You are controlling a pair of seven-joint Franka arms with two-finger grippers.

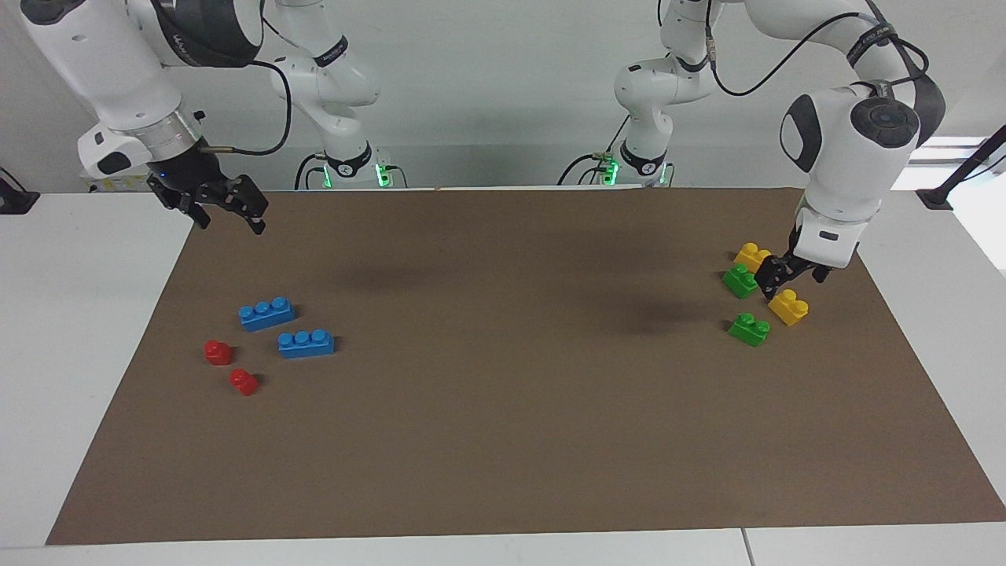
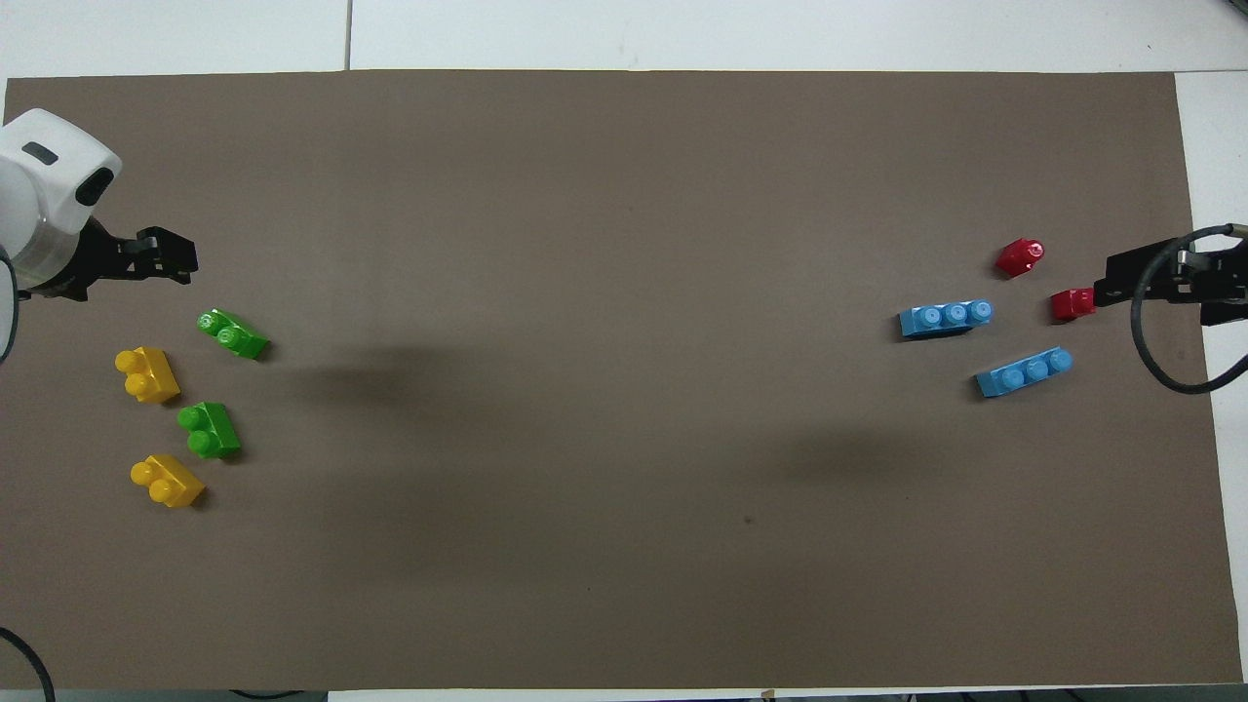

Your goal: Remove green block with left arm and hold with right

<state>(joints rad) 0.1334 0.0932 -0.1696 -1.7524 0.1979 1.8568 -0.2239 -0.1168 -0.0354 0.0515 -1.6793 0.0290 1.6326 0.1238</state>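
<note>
The green block (image 2: 233, 333) is lying at mid-left of the overhead frame, its long axis slanting toward lower right, clear of the yellow brick (image 2: 147, 374) and the second green brick (image 2: 209, 430) below it. The left gripper (image 2: 168, 259) is hanging just above and left of it in frame, jaws released, empty. The mat (image 2: 624, 390) is offering open room toward centre. The right gripper (image 2: 1121, 278) is waiting at the right edge, released, empty, above the red brick (image 2: 1071, 304).

No lettering, labels or numbers are legible on anything here
</note>
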